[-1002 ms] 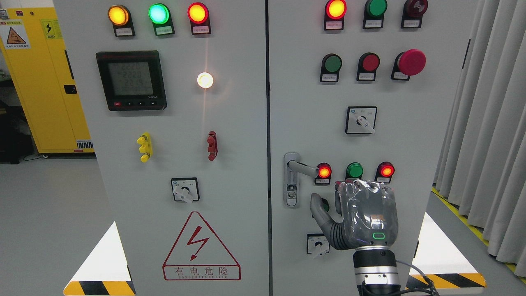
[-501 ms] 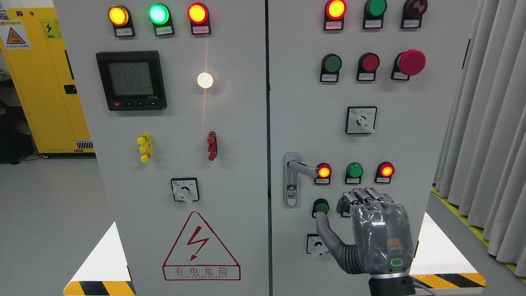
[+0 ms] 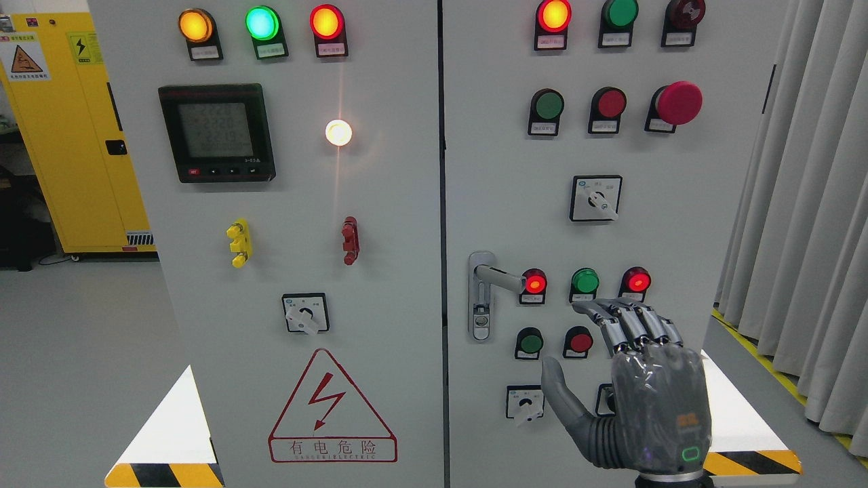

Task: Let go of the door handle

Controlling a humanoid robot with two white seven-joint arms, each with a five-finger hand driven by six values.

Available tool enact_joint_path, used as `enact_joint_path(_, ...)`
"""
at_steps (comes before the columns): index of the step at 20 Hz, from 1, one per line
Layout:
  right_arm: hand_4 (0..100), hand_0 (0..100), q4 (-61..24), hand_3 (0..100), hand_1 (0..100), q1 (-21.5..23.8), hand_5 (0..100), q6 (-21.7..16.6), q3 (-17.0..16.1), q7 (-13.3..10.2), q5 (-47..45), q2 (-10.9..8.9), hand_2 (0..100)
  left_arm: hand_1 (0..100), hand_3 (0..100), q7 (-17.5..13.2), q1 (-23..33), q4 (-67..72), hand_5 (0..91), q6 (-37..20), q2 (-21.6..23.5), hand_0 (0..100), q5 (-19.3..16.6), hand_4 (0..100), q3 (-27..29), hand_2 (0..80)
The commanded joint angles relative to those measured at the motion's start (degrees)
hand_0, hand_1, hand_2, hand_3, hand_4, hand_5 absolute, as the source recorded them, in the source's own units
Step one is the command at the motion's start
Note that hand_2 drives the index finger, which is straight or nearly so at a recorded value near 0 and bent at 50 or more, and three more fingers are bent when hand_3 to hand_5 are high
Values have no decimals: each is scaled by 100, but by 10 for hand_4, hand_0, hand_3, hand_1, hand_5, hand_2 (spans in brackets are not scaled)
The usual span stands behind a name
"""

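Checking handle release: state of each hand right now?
Right hand: open, fingers extended, holding nothing, clear of the door handle.
Left hand: not in view.

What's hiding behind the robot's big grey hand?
The right hand covers part of the grey cabinet door. A dark switch plate peeks out at its left edge; the rest is covered. The red button and door handle show in full.

A yellow cabinet (image 3: 68,135) stands left of the panel, grey curtains (image 3: 807,203) right.

door handle (image 3: 498,275) unobstructed, buttons (image 3: 580,341) beside hand (image 3: 644,400)
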Motion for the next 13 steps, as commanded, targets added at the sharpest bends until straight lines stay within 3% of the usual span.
enact_joint_path(1, 0, 512, -115, 0, 355, 47, 0, -42, -320, -21, -250, 2, 0, 556, 0, 0, 0, -88, 0, -2, 0, 120, 0, 0, 0, 0)
enact_joint_path(13, 0, 569, -115, 0, 364, 47, 0, -42, -311, 41, -259, 2, 0, 556, 0, 0, 0, -88, 0, -2, 0, 120, 0, 0, 0, 0)
